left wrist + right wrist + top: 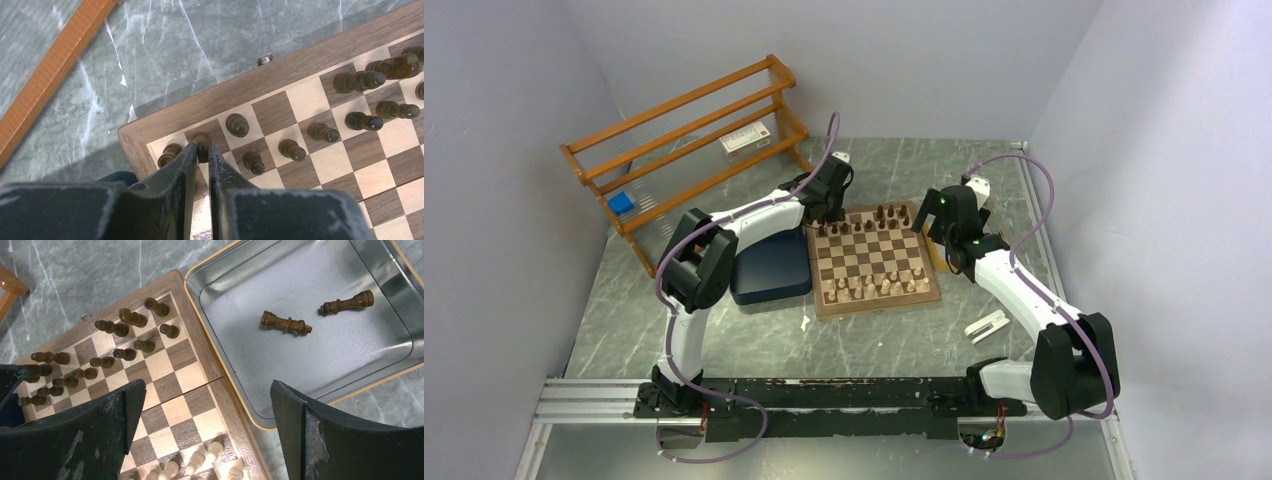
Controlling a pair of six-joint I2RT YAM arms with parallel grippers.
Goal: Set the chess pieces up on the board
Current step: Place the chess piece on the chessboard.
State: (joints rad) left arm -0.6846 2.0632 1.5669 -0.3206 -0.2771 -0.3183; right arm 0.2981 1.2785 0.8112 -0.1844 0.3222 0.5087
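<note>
The board (879,306) lies mid-table, with dark chess pieces (874,220) in its two far rows. In the left wrist view my left gripper (202,150) is shut on a dark piece (202,141) standing on the back row's second square, beside the corner piece (170,154). Its fingertips press both sides of the piece. My right gripper (207,387) hangs open and empty over the board's right border (192,327). Two more dark pieces (285,323) (347,302) lie flat in a metal tin (320,355) right of the board.
Pale pieces (879,288) fill the board's near rows. A dark blue tray (771,268) sits left of the board, under the left arm. A wooden rack (694,140) stands at the back left. A small white object (987,326) lies near the right arm.
</note>
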